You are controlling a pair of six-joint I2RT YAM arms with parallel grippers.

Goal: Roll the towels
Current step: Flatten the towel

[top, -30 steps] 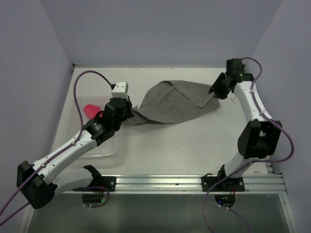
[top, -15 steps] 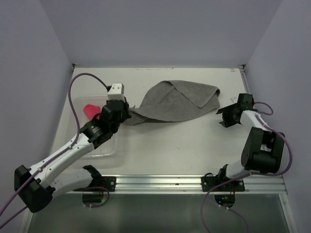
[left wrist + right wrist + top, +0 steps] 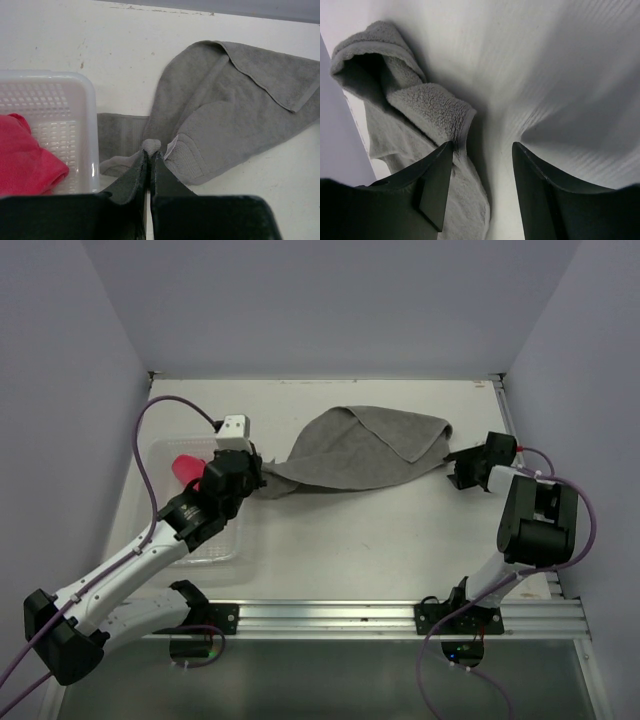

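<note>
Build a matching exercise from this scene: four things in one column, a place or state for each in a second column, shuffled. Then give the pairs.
Things
1. grey towel
2. pink towel
3. left gripper
4. right gripper

Places or states
A. open, beside one end of the grey cloth
B. lying in the white basket
C. spread loosely on the table
D. shut on an edge of the grey cloth

Pairs: 1-C, 2-B, 3-D, 4-A
</note>
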